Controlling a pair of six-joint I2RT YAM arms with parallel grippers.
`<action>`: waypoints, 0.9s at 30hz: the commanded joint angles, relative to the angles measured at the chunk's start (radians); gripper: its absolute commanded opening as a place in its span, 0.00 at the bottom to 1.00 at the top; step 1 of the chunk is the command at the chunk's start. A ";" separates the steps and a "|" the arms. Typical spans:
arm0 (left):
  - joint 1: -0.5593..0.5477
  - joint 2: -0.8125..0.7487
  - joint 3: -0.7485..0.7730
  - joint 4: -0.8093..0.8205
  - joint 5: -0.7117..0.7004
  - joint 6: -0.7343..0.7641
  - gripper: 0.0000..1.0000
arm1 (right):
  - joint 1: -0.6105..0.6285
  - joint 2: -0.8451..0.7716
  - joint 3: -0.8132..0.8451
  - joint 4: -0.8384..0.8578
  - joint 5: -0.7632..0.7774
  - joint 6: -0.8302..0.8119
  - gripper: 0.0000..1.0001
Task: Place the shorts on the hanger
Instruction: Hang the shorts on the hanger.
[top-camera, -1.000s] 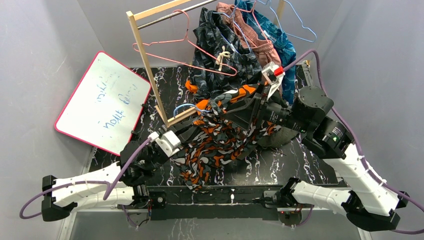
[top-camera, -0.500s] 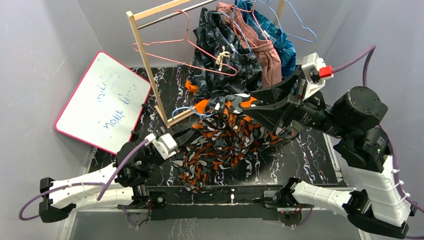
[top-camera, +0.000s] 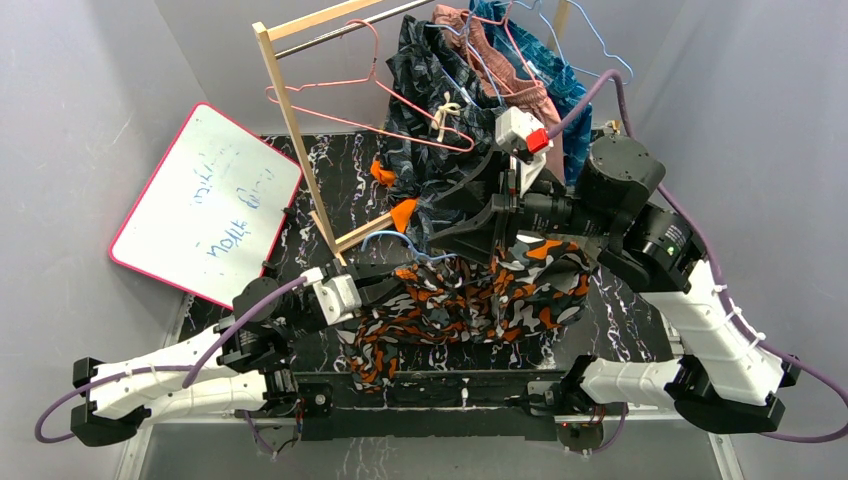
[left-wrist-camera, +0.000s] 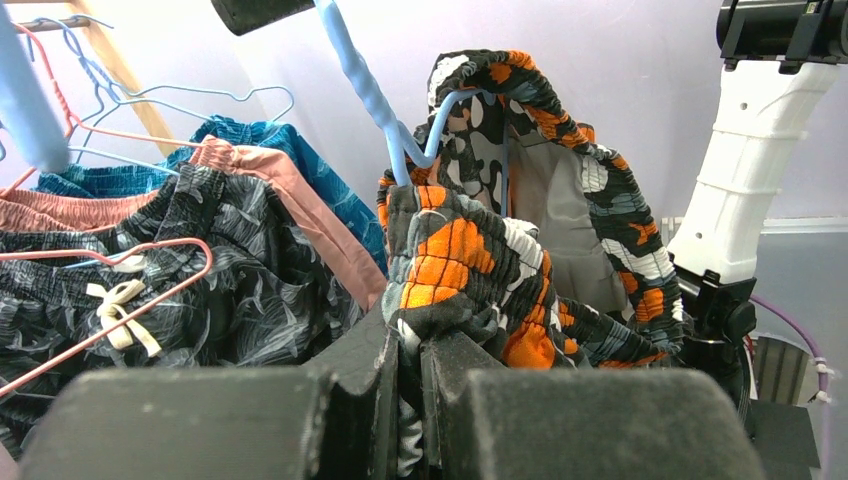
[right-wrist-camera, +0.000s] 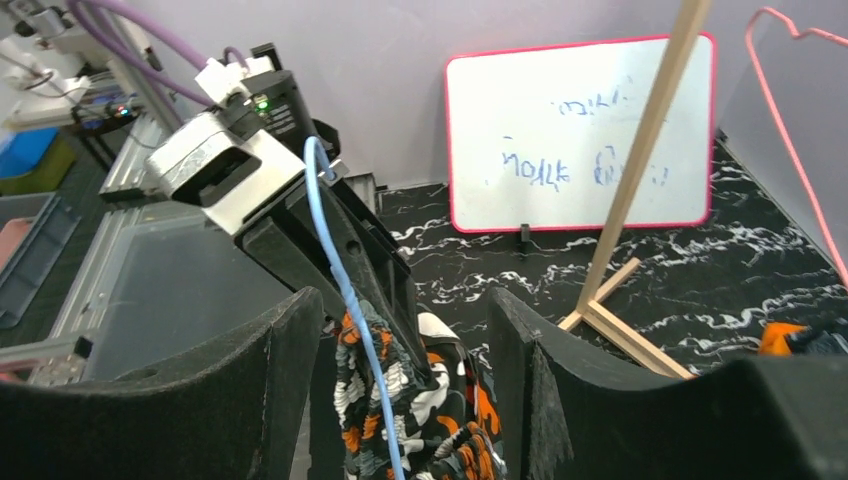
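The black marble table (top-camera: 345, 170) fills the floor of the top view; a wooden clothes rack (top-camera: 290, 110) rises from its middle toward twelve o'clock, carrying dark patterned shorts (top-camera: 440, 90) and pink wire hangers (top-camera: 340, 95); a pink-rimmed whiteboard (top-camera: 210, 205) leans at nine o'clock. The camouflage shorts (top-camera: 470, 300) hang bunched near the centre, part of their waistband looped over the light-blue hanger (left-wrist-camera: 365, 85), whose wire pokes out at their ten o'clock. The left gripper (left-wrist-camera: 410, 345), reaching in from eight o'clock, is pressed together, pinching a fold of the shorts beside the wire; the right gripper (right-wrist-camera: 400, 300), at the shorts' twelve o'clock, stands spread, with wire and fabric between its fingers (right-wrist-camera: 285, 340).
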 joint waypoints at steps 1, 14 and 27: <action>-0.001 -0.020 0.043 0.059 0.014 -0.012 0.00 | 0.007 0.003 -0.032 0.103 -0.112 -0.014 0.69; -0.001 -0.023 0.037 0.052 -0.004 -0.005 0.00 | 0.053 0.048 -0.087 0.158 -0.121 0.017 0.57; -0.001 -0.084 0.061 -0.108 -0.046 -0.028 0.04 | 0.056 -0.074 -0.224 0.310 0.000 0.020 0.00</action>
